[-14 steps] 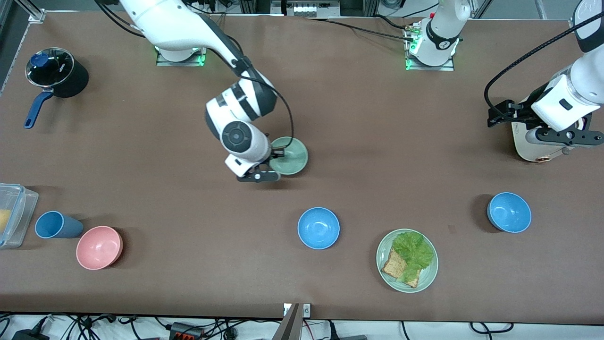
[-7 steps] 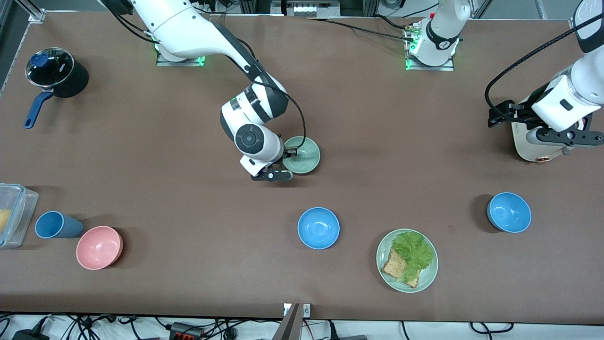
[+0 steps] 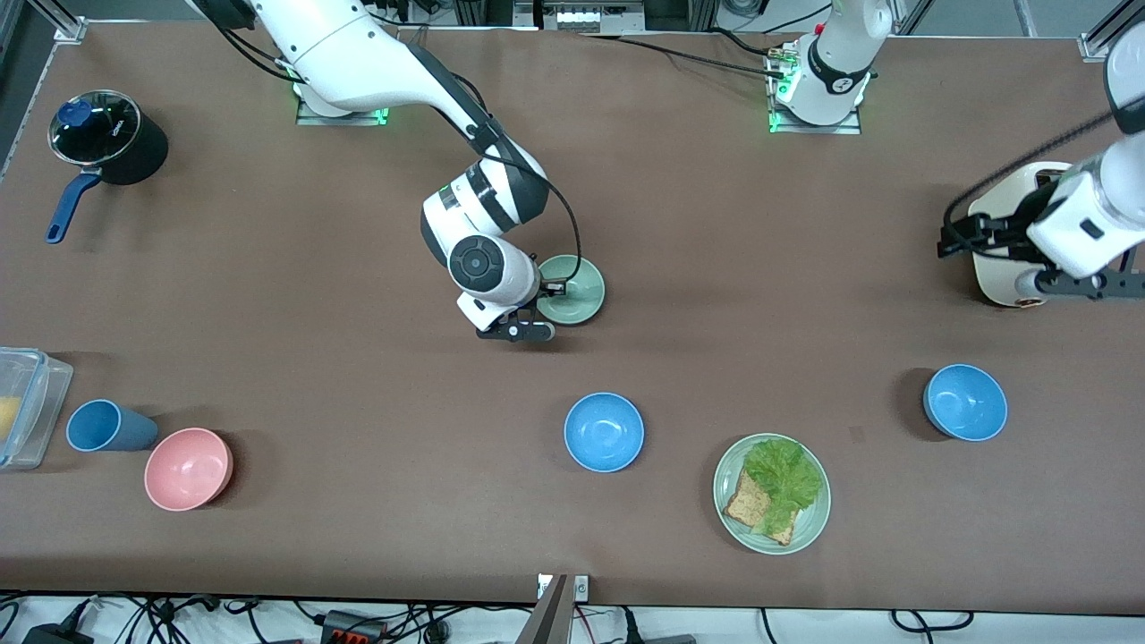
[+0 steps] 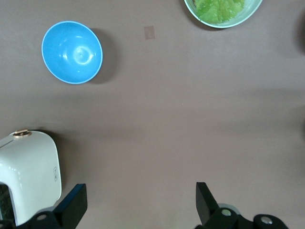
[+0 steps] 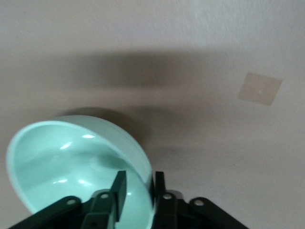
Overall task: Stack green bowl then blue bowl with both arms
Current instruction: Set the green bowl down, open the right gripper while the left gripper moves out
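Brown table [image 3: 358, 501] is spanning the whole front view. Right arm [image 3: 376, 63] is reaching from its base toward mid-table. Left arm [image 3: 1087, 219] is moving over a white toaster [image 3: 1002, 268] at the left arm's end of the table.

Green plate [image 3: 809, 528] w/ lettuce and bread is sitting near the front edge. Black pot [image 3: 134, 148] w/ blue handle is sitting at the right arm's end.

Green bowl [image 3: 577, 288] is set down on the table; right gripper [image 3: 546, 291] is opening, letting go of its rim, one finger inside, one outside. Right wrist view: the fingers [image 5: 119, 188] are straddling the rim, bowl [image 5: 76, 162] casting a shadow on the table.

Blue bowl [image 3: 604, 432] is resting upright on the table, nearer the front camera than the green bowl, well apart from it. Second blue bowl [image 3: 965, 402] is lying toward the left arm's end, nearer the camera than the toaster. Pink bowl [image 3: 188, 468] and blue cup [image 3: 103, 426] are sitting beside each other at the right arm's end.

Left gripper [image 4: 138, 202] is moving w/ fingers spread wide, nothing between them, beside the toaster.
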